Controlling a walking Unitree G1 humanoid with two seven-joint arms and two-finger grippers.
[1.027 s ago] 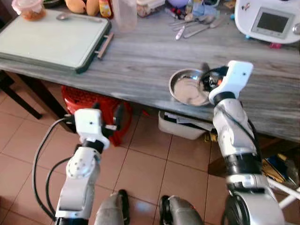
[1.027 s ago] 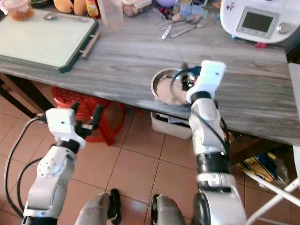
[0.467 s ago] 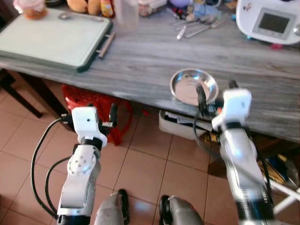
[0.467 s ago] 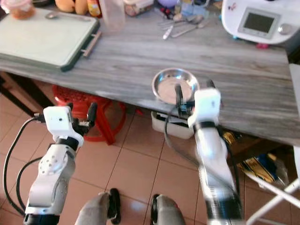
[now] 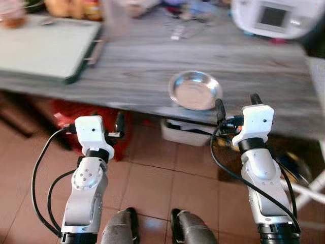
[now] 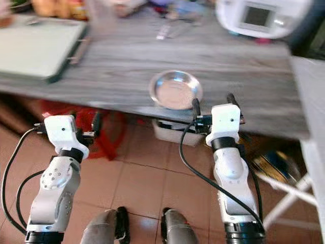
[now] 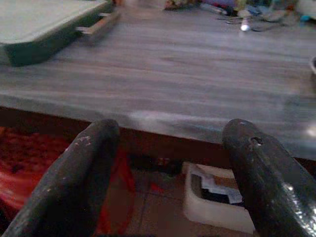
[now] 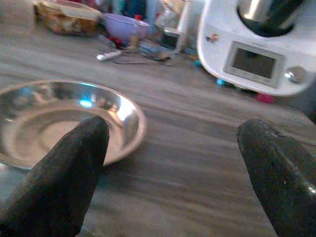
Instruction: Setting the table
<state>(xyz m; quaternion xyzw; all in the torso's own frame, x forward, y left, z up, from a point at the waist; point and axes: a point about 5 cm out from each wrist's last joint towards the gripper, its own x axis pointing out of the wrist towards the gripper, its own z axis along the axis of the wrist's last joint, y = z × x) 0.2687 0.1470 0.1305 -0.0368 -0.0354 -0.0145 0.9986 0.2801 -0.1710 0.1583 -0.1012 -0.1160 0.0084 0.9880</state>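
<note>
The right gripper (image 5: 234, 105) has its jaws spread wide and empty, held just short of the table's near edge, likely so the one steel plate (image 5: 195, 90) stays free where it sits on the grey wooden table (image 5: 137, 61). The left gripper (image 5: 108, 125), jaws also wide and holding nothing, is held in front of the table's near edge. Counted: one plate, one green-rimmed tray (image 5: 43, 48) at the far left, one white kitchen machine (image 5: 269, 18) at the far right, some blurred cutlery (image 5: 183, 30) behind
</note>
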